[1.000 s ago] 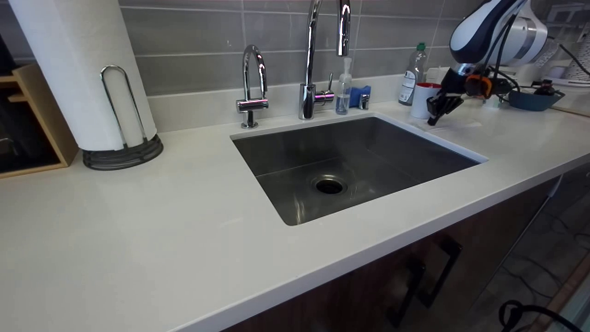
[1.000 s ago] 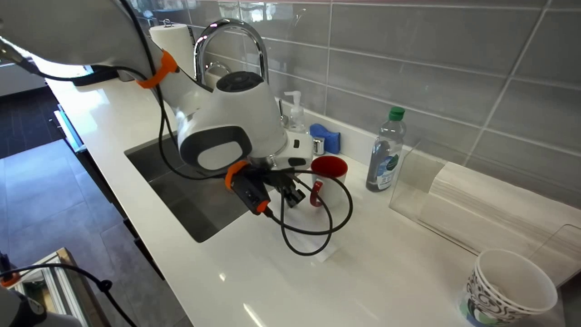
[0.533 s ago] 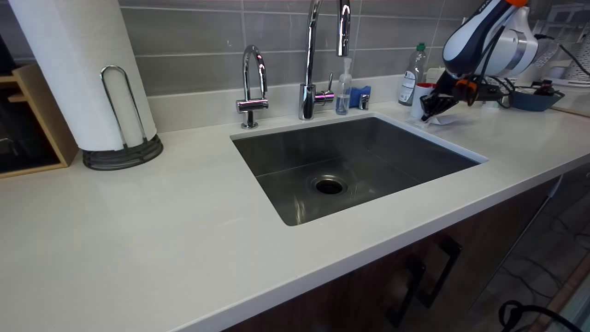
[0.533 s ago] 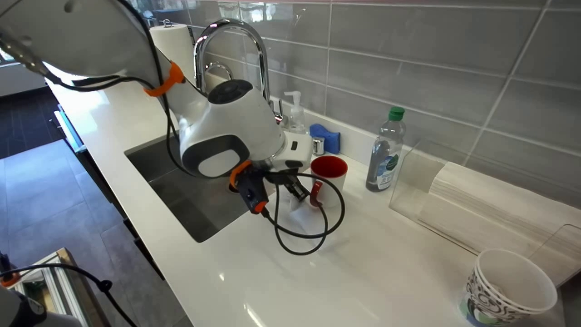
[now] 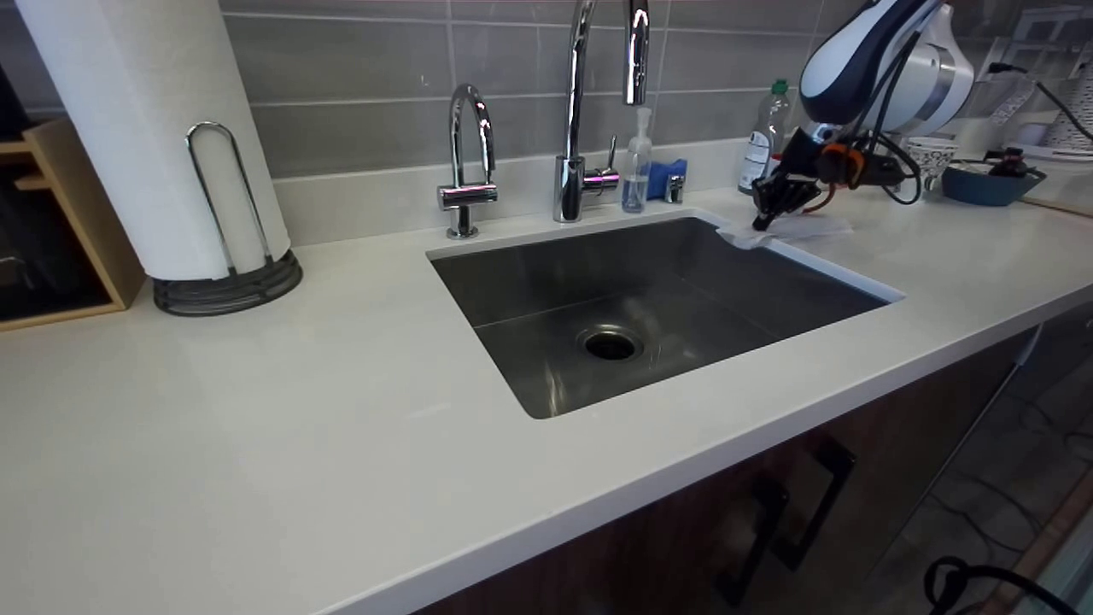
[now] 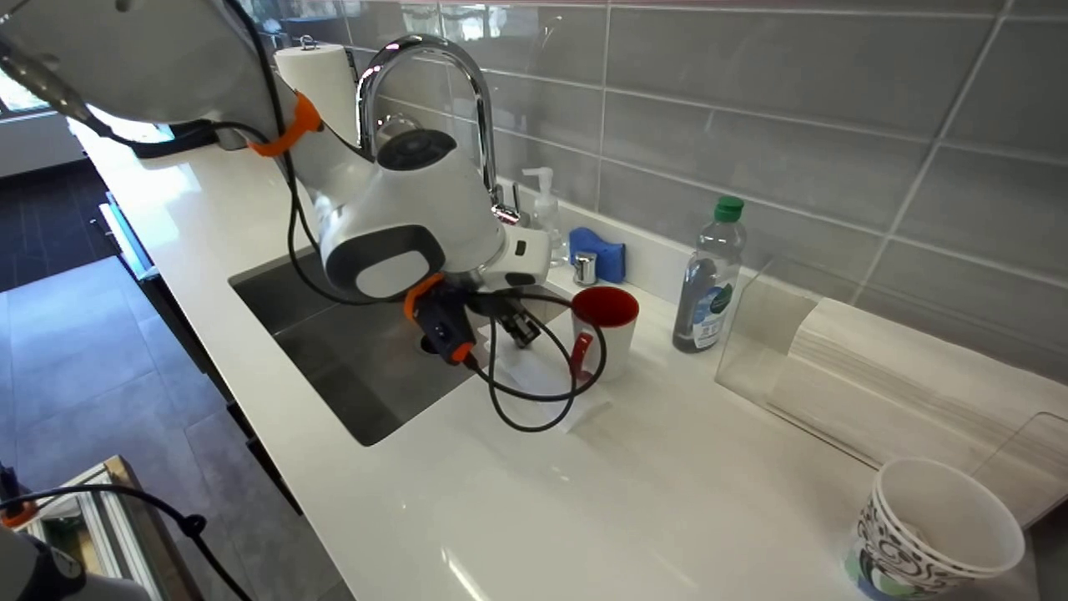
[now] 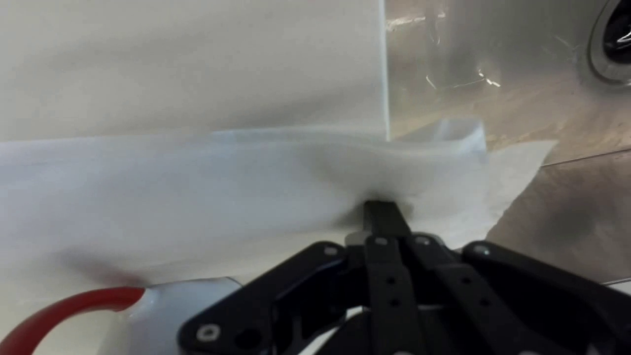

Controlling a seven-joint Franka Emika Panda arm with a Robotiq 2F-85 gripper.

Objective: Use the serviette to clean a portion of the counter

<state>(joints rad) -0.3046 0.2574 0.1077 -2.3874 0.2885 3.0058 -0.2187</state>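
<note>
A thin white serviette [image 7: 197, 192] lies spread on the off-white counter [image 5: 341, 410] beside the sink. Its leading end hangs over the rim of the steel sink [image 5: 546, 273], as an exterior view and the wrist view show. My gripper [image 7: 382, 203] comes down onto the serviette close to that end. The jaws are together, with the paper bunched and shaded at the tips; the pinch itself is partly hidden. In an exterior view the gripper [image 5: 760, 225] points down at the sink's edge. Cable loops partly cover the serviette [image 6: 538, 371] in an exterior view.
A white mug with red inside [image 6: 617, 346] stands very near the gripper, its red handle [image 7: 74, 310] towards the serviette. Behind are a dish soap bottle [image 6: 707, 284], a soap pump [image 5: 637, 166] and a tall faucet [image 5: 570, 171]. A clear holder [image 6: 901, 367] and paper cups [image 6: 893, 534] stand farther along.
My gripper has moved towards the sink, and the serviette has slid along with it. The serviette's end now reaches over the sink rim. The jaws have stayed shut.
</note>
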